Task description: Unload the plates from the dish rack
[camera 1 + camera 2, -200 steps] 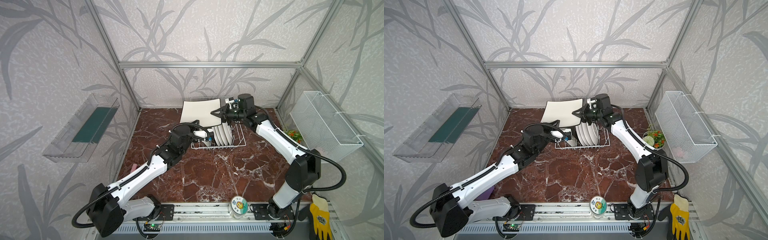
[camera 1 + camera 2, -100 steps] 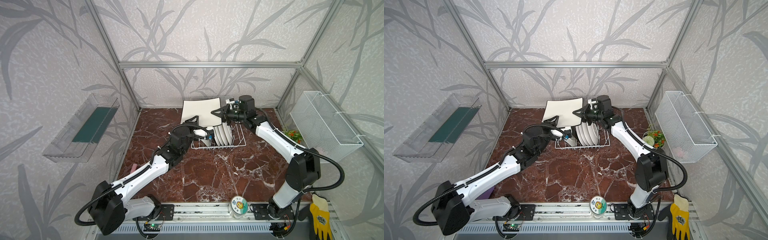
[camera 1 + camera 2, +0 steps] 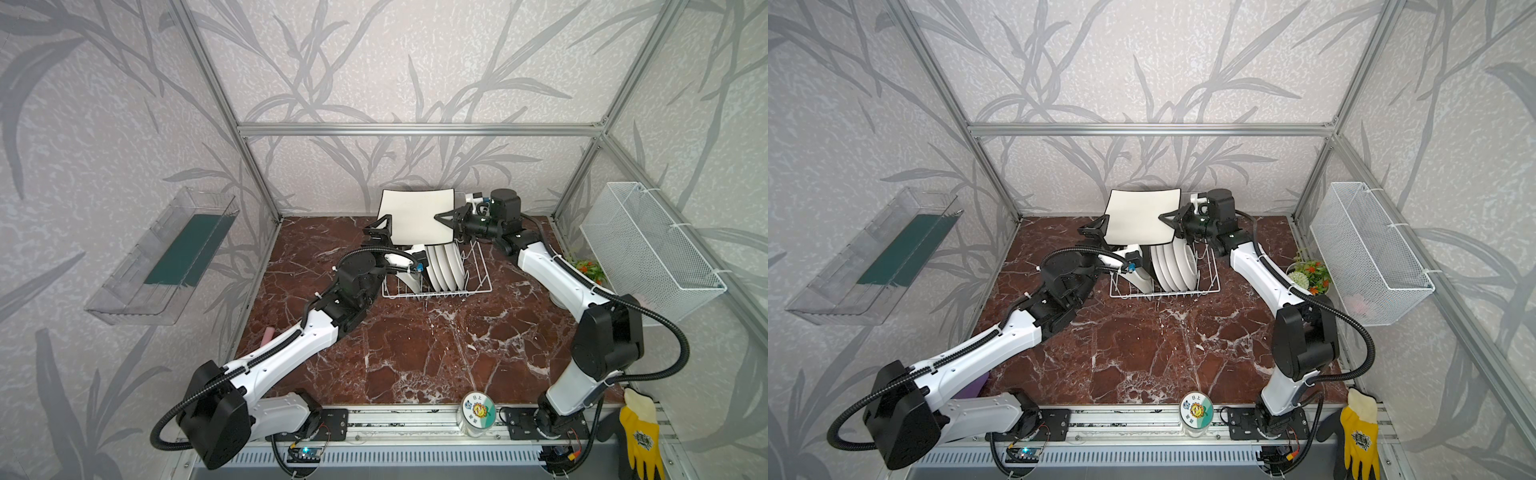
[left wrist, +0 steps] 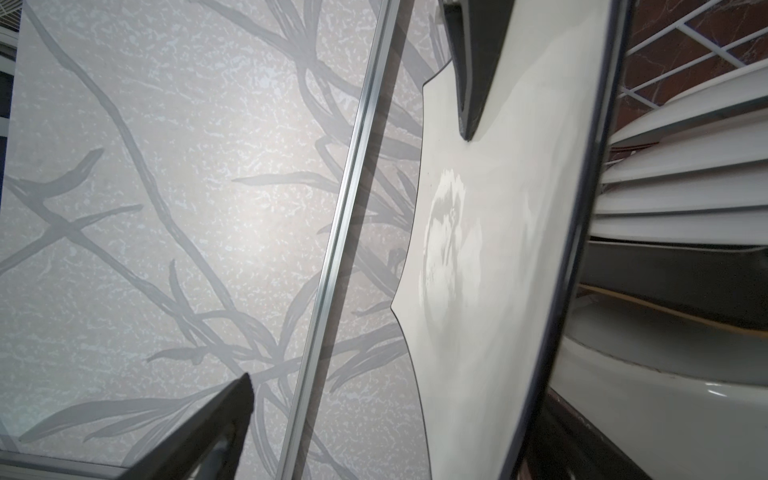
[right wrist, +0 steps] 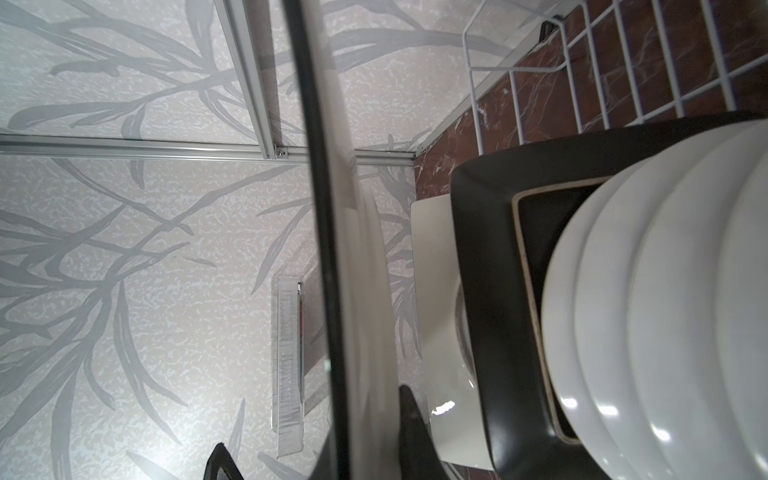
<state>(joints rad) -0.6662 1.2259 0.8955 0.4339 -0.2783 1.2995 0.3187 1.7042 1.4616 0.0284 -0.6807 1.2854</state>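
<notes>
My right gripper [image 3: 446,218] [image 3: 1169,218] is shut on the right edge of a large cream square plate [image 3: 415,216] [image 3: 1142,216], held upright above the white wire dish rack [image 3: 478,286] [image 3: 1208,291]. In the right wrist view this plate [image 5: 332,249] runs edge-on between the fingers [image 5: 411,432]. My left gripper [image 3: 386,235] [image 3: 1104,237] stands open at the plate's left edge, one finger [image 4: 208,428] well clear of the plate [image 4: 498,249]. In the rack stand round white plates [image 3: 444,270] [image 5: 665,311], a black square plate [image 5: 490,291] and another cream plate [image 5: 436,332].
A white mesh basket [image 3: 648,249] hangs on the right wall and a clear tray [image 3: 166,257] on the left wall. A small plant [image 3: 588,268] sits at the right edge. A jar with a flower sticker lid [image 3: 478,409] and a yellow glove [image 3: 640,436] lie at the front.
My left gripper has opened and let go of the cream plate's left edge. The right gripper still holds the plate, which sits slightly higher and further back.
</notes>
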